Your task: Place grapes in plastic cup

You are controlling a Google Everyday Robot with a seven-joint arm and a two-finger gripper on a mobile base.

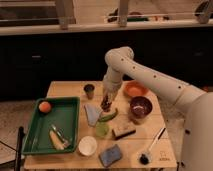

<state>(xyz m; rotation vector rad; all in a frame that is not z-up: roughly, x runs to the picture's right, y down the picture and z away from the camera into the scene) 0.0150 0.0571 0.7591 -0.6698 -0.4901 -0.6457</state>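
My gripper [106, 101] hangs fingers-down over the middle of the wooden table [65, 89]. It is shut on the grapes [106, 105], a small dark reddish bunch held well above the tabletop. The plastic cup [102, 129], pale green and short, stands upright nearer the front edge, a little below and left of the gripper. A long green pepper-like vegetable [108, 116] lies between the grapes and the cup.
A dark metal cup [89, 90] stands left of the gripper. An orange bowl [134, 89] and a dark red bowl [140, 106] are to the right. A green tray [35, 131] holds an orange fruit [45, 106]. A white cup [87, 145], blue sponge [110, 154] and brush [152, 147] are in front.
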